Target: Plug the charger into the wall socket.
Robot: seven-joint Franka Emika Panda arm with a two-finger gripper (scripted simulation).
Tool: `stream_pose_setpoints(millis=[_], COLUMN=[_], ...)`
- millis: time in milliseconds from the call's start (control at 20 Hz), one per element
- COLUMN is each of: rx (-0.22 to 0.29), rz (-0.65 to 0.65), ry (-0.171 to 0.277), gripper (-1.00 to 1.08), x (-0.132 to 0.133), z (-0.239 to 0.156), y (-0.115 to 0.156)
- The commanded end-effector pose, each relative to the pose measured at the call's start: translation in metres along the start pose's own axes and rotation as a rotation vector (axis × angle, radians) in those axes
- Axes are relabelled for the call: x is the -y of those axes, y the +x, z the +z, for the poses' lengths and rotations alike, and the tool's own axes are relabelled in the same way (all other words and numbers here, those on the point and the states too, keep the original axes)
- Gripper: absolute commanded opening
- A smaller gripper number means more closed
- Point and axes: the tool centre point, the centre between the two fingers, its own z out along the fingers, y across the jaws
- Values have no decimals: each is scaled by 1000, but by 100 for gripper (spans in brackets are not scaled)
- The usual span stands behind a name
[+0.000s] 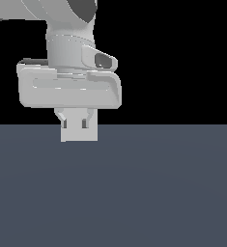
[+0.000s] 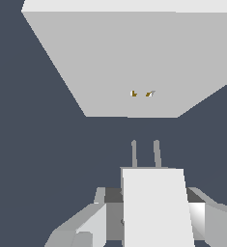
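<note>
Charger (image 2: 156, 212) sits between the jaws of the gripper (image 2: 148, 217), which are clenched on its two sides; it is a plain white block with two thin grey prongs (image 2: 145, 153) sticking out of its far end. In the wrist view the prongs point toward the wall socket (image 2: 129, 58), a flat white panel with two small yellowish-dark holes (image 2: 141, 93) side by side, and a strip of dark grey surface (image 2: 37, 144) shows between prong tips and panel, so they are apart. In the exterior view the gripper (image 1: 78, 126) hangs from the white arm (image 1: 69, 48) with the charger (image 1: 79, 132) at its tip, against the edge of the surface (image 1: 158, 193).
</note>
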Motion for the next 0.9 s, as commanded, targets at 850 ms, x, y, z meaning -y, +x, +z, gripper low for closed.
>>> stream_pose_setpoints(millis=[850], rx=[1], rz=[4], ry=[-1], gripper=[-100], x=[0], z=[9], y=[31])
